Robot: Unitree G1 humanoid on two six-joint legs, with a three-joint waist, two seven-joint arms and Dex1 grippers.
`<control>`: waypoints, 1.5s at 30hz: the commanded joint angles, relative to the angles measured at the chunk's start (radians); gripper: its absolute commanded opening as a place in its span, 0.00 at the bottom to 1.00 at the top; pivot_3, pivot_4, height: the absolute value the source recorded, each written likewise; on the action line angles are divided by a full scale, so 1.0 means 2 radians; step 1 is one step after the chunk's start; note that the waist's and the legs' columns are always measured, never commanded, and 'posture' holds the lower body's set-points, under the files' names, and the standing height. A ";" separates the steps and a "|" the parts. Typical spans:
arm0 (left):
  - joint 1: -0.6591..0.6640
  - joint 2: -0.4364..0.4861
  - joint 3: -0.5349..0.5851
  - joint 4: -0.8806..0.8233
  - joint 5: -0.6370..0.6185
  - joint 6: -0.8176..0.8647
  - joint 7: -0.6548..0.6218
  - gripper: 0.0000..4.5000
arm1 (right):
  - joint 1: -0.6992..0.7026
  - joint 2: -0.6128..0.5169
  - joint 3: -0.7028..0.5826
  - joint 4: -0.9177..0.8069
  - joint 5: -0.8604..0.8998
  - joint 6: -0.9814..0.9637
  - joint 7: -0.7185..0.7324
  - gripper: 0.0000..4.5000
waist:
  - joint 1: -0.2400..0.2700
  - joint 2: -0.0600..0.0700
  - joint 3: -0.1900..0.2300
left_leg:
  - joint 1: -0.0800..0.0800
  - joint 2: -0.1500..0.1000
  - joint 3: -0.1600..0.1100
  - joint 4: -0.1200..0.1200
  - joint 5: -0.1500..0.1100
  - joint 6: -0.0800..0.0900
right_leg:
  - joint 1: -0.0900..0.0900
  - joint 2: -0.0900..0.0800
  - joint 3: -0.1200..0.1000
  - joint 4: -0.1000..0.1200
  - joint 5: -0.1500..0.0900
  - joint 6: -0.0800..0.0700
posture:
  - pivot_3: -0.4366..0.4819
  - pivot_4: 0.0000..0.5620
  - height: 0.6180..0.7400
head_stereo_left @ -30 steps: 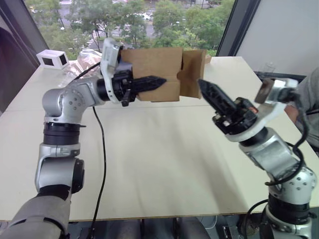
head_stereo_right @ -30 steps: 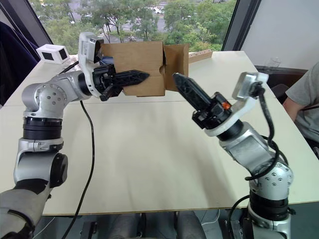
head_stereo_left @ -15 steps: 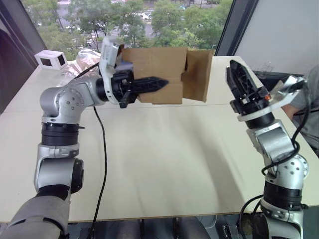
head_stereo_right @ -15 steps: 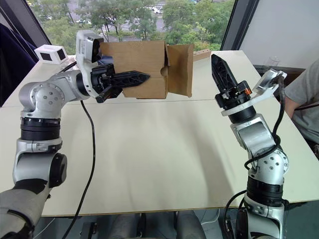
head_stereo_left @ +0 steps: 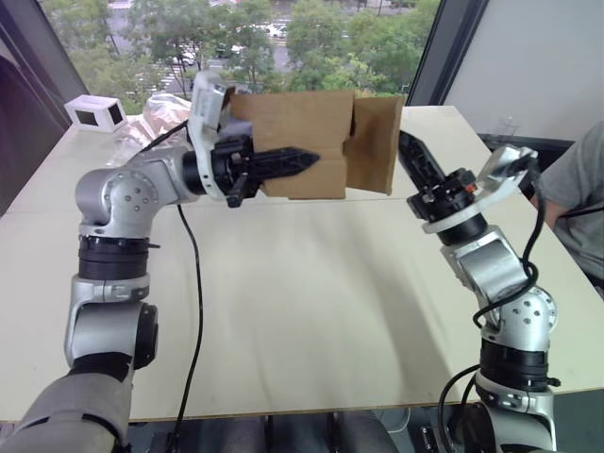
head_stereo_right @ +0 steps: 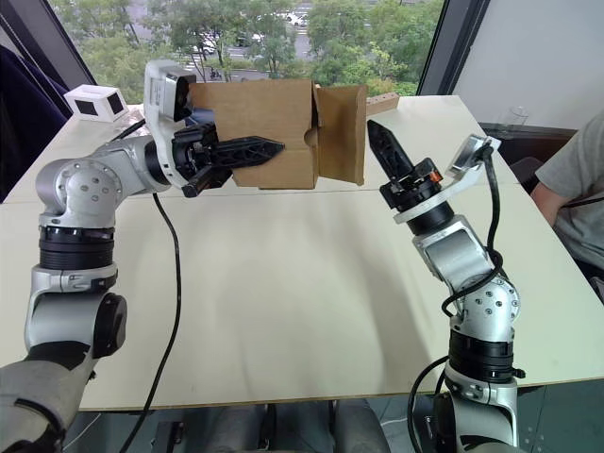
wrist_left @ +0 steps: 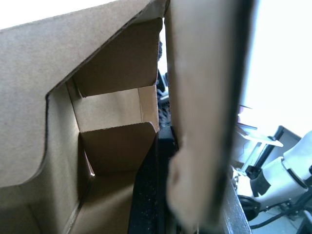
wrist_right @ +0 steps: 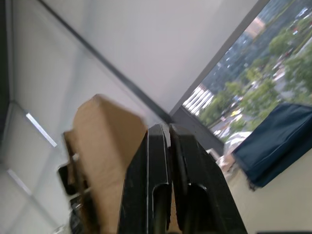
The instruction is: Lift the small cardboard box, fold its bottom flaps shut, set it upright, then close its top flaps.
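The small cardboard box (head_stereo_left: 293, 118) hangs on its side above the far half of the table (head_stereo_left: 311, 302). My left gripper (head_stereo_left: 304, 157) is shut on its front wall, one black finger inside, as the left wrist view shows by the brown interior (wrist_left: 112, 102). At the box's right end a flap (head_stereo_left: 374, 142) stands open and turned outward. I cannot tell whether this end carries the bottom flaps or the top flaps. My right gripper (head_stereo_left: 406, 143) is shut and empty, its tip just to the right of that flap. The flap (wrist_right: 100, 146) sits right behind its fingers (wrist_right: 156, 185).
A small white device (head_stereo_left: 97, 111) and a clear plastic bag (head_stereo_left: 156, 109) lie at the table's far left. A black cable (head_stereo_left: 193, 283) trails from the left arm over the front edge. A long tan block (head_stereo_right: 382, 102) lies behind the box. A person (head_stereo_left: 587, 189) sits at the right.
The right gripper first swung up and away to the right, then came back left to the flap's edge. The flap has turned further outward. The left gripper has held the box still.
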 commanded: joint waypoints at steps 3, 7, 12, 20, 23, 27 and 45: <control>-0.007 -0.001 0.012 -0.005 -0.009 -0.006 0.004 0.00 | -0.002 0.018 0.016 -0.050 0.019 0.006 -0.002 0.01 | 0.000 0.000 0.000 | 0.000 0.000 0.000 0.000 0.000 0.000 | 0.000 0.000 0.000 0.000 0.000 0.000 | 0.48 0.27 1.00; -0.009 -0.002 0.013 -0.003 -0.010 -0.007 0.005 0.00 | 0.001 0.029 0.025 -0.061 0.023 0.007 -0.004 0.01 | 0.001 0.000 0.000 | 0.000 0.000 0.000 0.000 0.000 0.000 | 0.000 0.000 0.000 0.000 0.000 0.000 | 0.48 0.27 1.00; -0.011 -0.003 0.013 0.005 -0.007 -0.011 0.005 0.00 | 0.004 0.049 0.028 -0.057 0.028 0.000 -0.003 0.01 | 0.000 0.000 0.000 | 0.000 0.000 0.000 0.000 0.000 0.000 | 0.000 0.000 0.000 0.000 0.000 0.000 | 0.48 0.27 1.00; -0.015 -0.009 0.023 0.011 -0.013 -0.010 0.012 0.00 | 0.003 0.085 0.031 -0.044 0.022 -0.018 0.003 0.48 | 0.000 0.000 0.000 | 0.000 0.000 0.000 0.000 0.000 0.000 | 0.000 0.000 0.000 0.000 0.000 0.000 | 0.48 0.27 1.00; -0.015 -0.011 0.024 0.010 -0.012 -0.009 0.012 0.00 | 0.005 0.090 0.034 -0.043 0.018 -0.017 0.006 0.48 | 0.000 0.000 0.000 | 0.000 0.000 0.000 0.000 0.000 0.000 | 0.000 0.000 0.000 0.000 0.000 0.000 | 0.48 0.27 1.00; -0.015 -0.012 0.025 0.009 -0.013 -0.009 0.014 0.00 | 0.007 0.097 0.038 -0.041 0.013 -0.018 0.006 0.48 | 0.000 0.000 0.000 | 0.000 0.000 0.000 0.000 0.000 0.000 | 0.000 0.000 0.000 0.000 0.000 0.000 | 0.48 0.27 1.00; -0.013 -0.013 0.026 0.008 -0.017 -0.009 0.019 0.00 | 0.003 0.100 0.047 -0.036 -0.071 -0.025 0.000 0.48 | 0.000 0.000 0.000 | 0.000 0.000 0.000 0.000 0.000 0.000 | 0.000 0.000 0.000 0.000 0.000 0.000 | 0.48 0.27 1.00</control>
